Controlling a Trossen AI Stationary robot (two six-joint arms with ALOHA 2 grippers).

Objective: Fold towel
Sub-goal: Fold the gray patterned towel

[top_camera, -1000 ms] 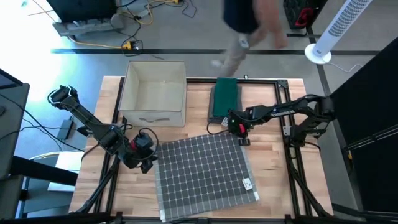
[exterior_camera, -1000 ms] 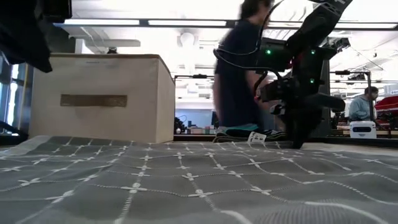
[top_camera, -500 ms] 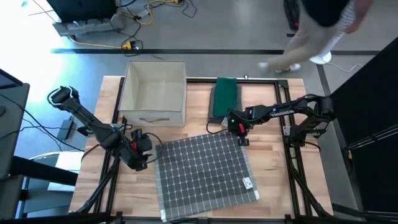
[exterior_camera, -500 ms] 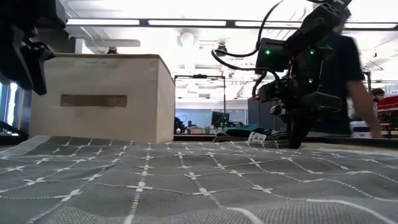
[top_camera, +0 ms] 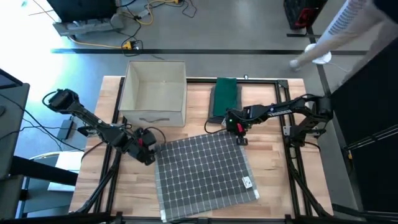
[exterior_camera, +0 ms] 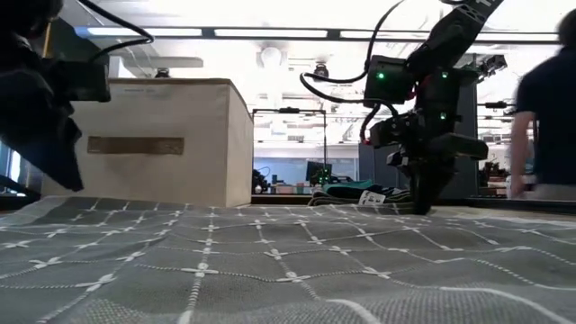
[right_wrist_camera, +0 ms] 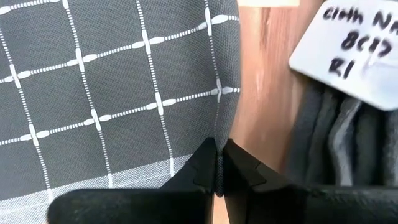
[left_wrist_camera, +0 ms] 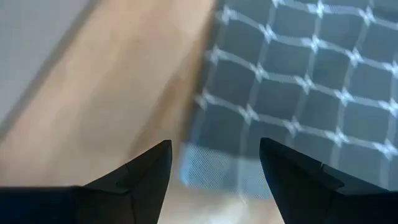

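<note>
Towel (top_camera: 202, 174): grey, white-checked, laid flat on the wooden table (top_camera: 273, 180) in front of the beige box (top_camera: 154, 93).

High view: the right gripper (top_camera: 239, 135) is placed at the towel's far right corner; the left gripper (top_camera: 149, 154) is held at the far left corner, at the cloth's edge. A folded green cloth (top_camera: 225, 96) is seen beside the box.

Low view: the towel is spread across the foreground; the right gripper (exterior_camera: 423, 205) is lowered onto its far edge, and a white tag (exterior_camera: 372, 197) is noted just beside it.

Left wrist view: the left fingers (left_wrist_camera: 146, 171) are spread wide, with the towel's corner (left_wrist_camera: 208, 171) lying between them, not yet gripped.

Right wrist view: the right fingers (right_wrist_camera: 202, 163) are pinched together on the towel's hem.

Step judged in hand: securing both far corners. The next move is judged to call for the left fingers to be closed on their corner before both corners are lifted and carried toward the near edge.
</note>
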